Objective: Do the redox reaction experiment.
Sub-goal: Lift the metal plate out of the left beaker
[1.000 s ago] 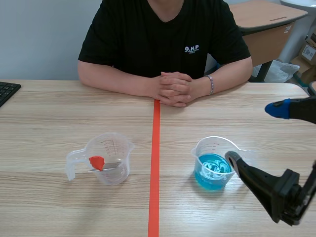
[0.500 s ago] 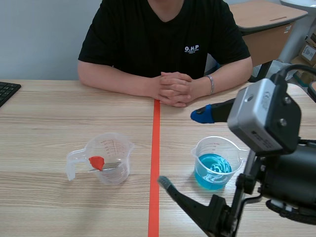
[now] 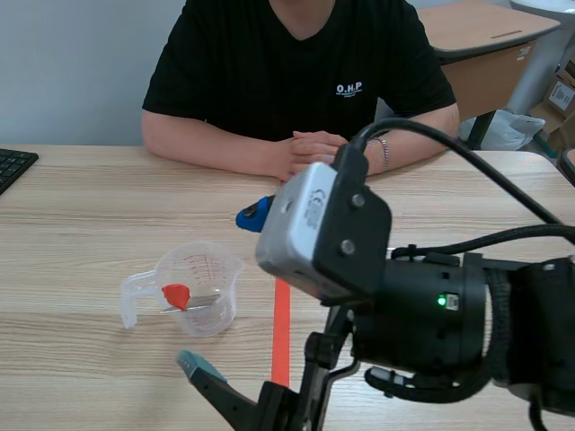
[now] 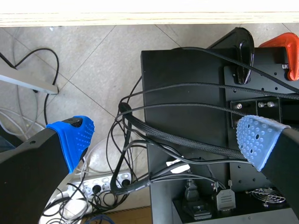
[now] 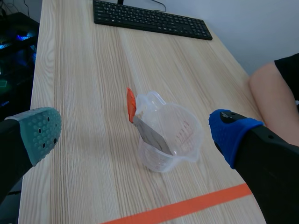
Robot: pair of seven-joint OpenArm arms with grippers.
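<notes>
We take the pale wooden table [image 3: 90, 206] first, where a person in a black T-shirt [image 3: 296, 63] sits across it with hands clasped. The black right arm [image 3: 431, 314] comes in from its side and crosses past the middle, filling much of the scene view. Its right gripper [image 5: 135, 133] is spread wide and has hold of nothing. The clear plastic measuring cup [image 5: 175, 133] stands on the table ahead of that gripper, in line with the gap between its fingers but not yet inside it.

In the cup leans a grey metal strip with an orange-red end [image 5: 145, 130]. Its long axis slants from the red end, up over the rim by the cup's handle, down to the cup's floor. We judge that this raised red end is the part to take. The left gripper [image 4: 163, 140] is also wide open and empty. It hangs off the table over floor cables, so the right arm is far nearer.
</notes>
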